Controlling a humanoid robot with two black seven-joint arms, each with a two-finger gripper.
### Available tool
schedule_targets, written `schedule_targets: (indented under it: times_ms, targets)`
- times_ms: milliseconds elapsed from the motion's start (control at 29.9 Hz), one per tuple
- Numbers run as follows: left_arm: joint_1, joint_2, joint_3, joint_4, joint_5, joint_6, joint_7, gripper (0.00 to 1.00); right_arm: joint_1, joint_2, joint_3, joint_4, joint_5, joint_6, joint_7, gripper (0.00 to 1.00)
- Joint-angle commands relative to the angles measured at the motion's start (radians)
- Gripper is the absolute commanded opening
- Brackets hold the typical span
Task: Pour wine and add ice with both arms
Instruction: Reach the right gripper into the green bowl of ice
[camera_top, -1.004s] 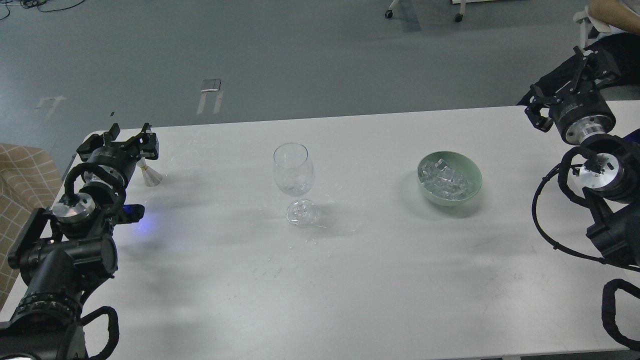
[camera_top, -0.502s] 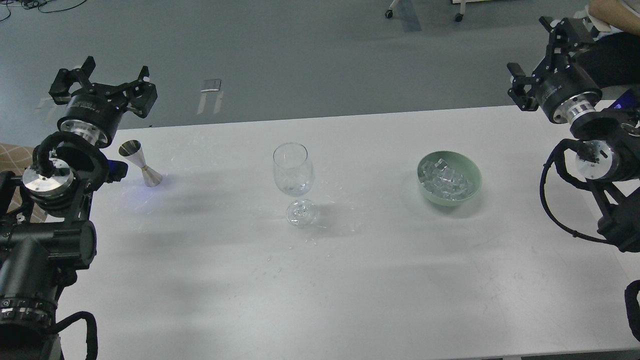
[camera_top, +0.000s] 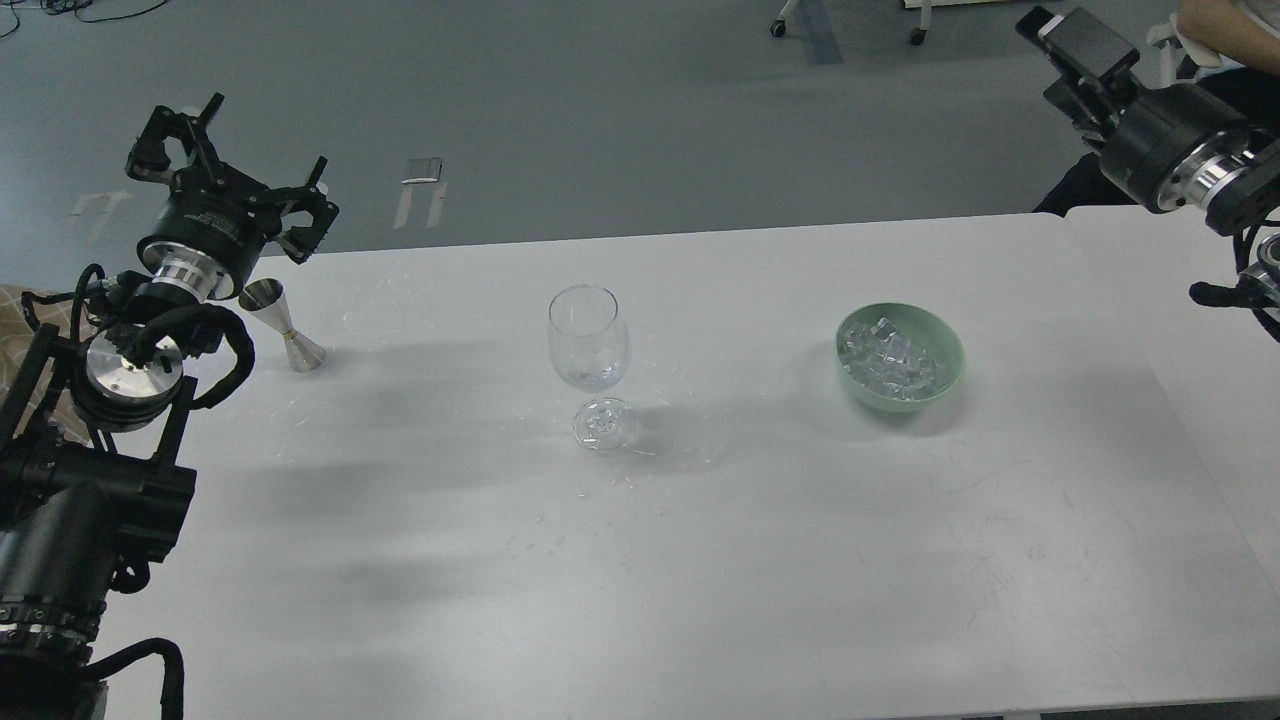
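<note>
An empty clear wine glass (camera_top: 588, 340) stands upright in the middle of the white table (camera_top: 700, 560). A pale green bowl (camera_top: 948, 345) to its right holds the ice (camera_top: 890, 360), many small clear cubes. A small steel jigger (camera_top: 283, 328) stands at the table's far left. My left gripper (camera_top: 235, 165) is open and empty, raised above and just behind the jigger. My right gripper (camera_top: 1078, 65) is raised at the top right, far beyond the bowl, seen side-on; its fingers look apart with nothing between them. No wine bottle shows.
A second white tabletop (camera_top: 1180, 300) adjoins the table at the right. Grey floor lies beyond the far edge, with chair castors (camera_top: 778, 28) at the top. A beige checked surface (camera_top: 15, 300) sits at the left edge. Small droplets dot the table around the glass.
My left gripper rose from beside the jigger to above and behind it, uncovering the jigger. My right gripper rose and swung away to the top right. Glass, bowl and jigger stayed still.
</note>
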Motion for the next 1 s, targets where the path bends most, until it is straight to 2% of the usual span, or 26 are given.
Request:
schedule_targets:
  times_ms: [0,67,201,402,569,602,669,770,837,870,970]
  targets:
    - [0.005,0.004,0.011,0.001,0.006,-0.001,-0.046,0.98,0.001,-0.068,-0.099,0.046,-0.157,0.007,0.003,1.00]
    - [0.014,0.003,0.012,0.001,0.006,-0.001,-0.048,0.98,0.017,-0.083,-0.144,0.049,-0.181,0.028,0.005,1.00]
    - [0.034,-0.019,0.009,-0.033,0.006,0.002,-0.048,0.98,0.045,-0.076,-0.303,0.043,-0.223,0.056,0.050,1.00]
    - [0.054,-0.056,0.009,-0.053,0.006,0.005,-0.049,0.98,-0.005,-0.007,-0.322,0.032,-0.381,0.056,0.054,1.00]
    - [0.057,-0.069,0.009,-0.053,0.006,-0.003,-0.053,0.98,0.000,0.047,-0.365,-0.028,-0.471,0.056,0.055,0.96]
    - [0.057,-0.072,0.009,-0.053,0.006,-0.003,-0.053,0.98,0.000,0.053,-0.366,-0.034,-0.471,0.056,0.055,0.89]
    - [0.057,-0.072,0.009,-0.053,0.006,-0.003,-0.053,0.98,-0.002,0.058,-0.369,-0.040,-0.471,0.056,0.055,0.84]
    - [0.062,-0.072,0.009,-0.051,0.006,-0.003,-0.057,0.98,-0.005,0.107,-0.368,-0.098,-0.471,0.055,0.055,0.65]
    - [0.063,-0.072,0.009,-0.047,0.005,-0.007,-0.059,0.98,-0.006,0.124,-0.368,-0.124,-0.471,0.052,0.055,0.58]
    - [0.070,-0.074,0.008,-0.044,0.005,-0.015,-0.060,0.98,-0.008,0.130,-0.368,-0.131,-0.471,0.053,0.054,0.50]
    - [0.094,-0.074,0.004,-0.044,0.005,-0.018,-0.060,0.98,-0.008,0.147,-0.366,-0.134,-0.469,0.052,0.054,0.49]
